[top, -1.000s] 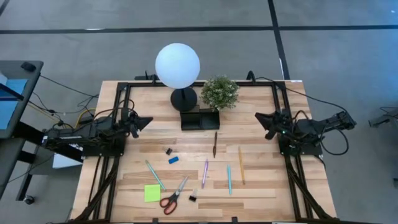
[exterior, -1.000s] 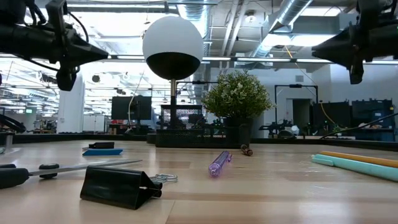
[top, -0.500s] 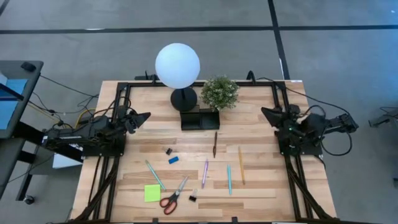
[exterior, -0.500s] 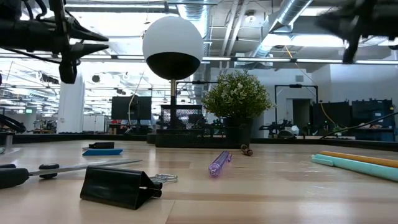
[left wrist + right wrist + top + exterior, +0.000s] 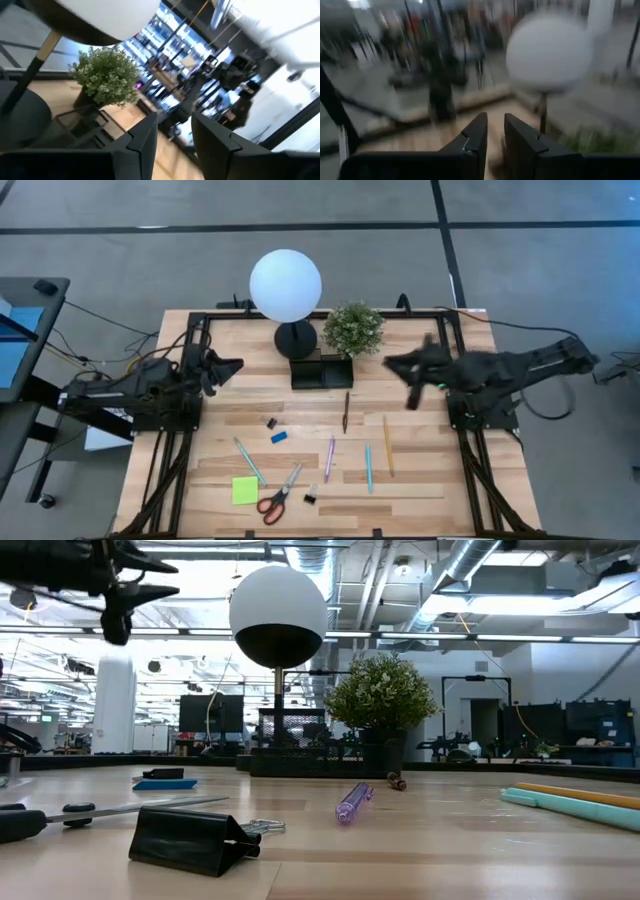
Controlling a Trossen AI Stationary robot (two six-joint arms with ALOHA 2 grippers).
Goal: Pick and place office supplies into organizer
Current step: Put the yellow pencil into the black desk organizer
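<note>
1. The organizer (image 5: 321,370) sits at the far middle of the table (image 5: 420,480), between lamp base (image 5: 296,338) and potted plant (image 5: 354,328).
2. Pens, red-handled scissors (image 5: 277,496) and sticky pad (image 5: 245,490) lie nearer, untouched.
3. Left gripper (image 5: 234,366) hovers left of the organizer, fingers spread, holding nothing.
4. Right gripper (image 5: 395,363) hovers right of it, fingers narrowly parted, empty.

The organizer (image 5: 321,370) sits at the far middle of the table (image 5: 420,470), just in front of the lamp base (image 5: 296,338), potted plant (image 5: 353,328) to its right. Nearer, the pens and pencils (image 5: 367,466) lie spread centre-right. Scissors (image 5: 280,493), sticky pad (image 5: 245,490) and a binder clip (image 5: 309,497) lie near-left, with the eraser (image 5: 279,437) behind them.
</note>
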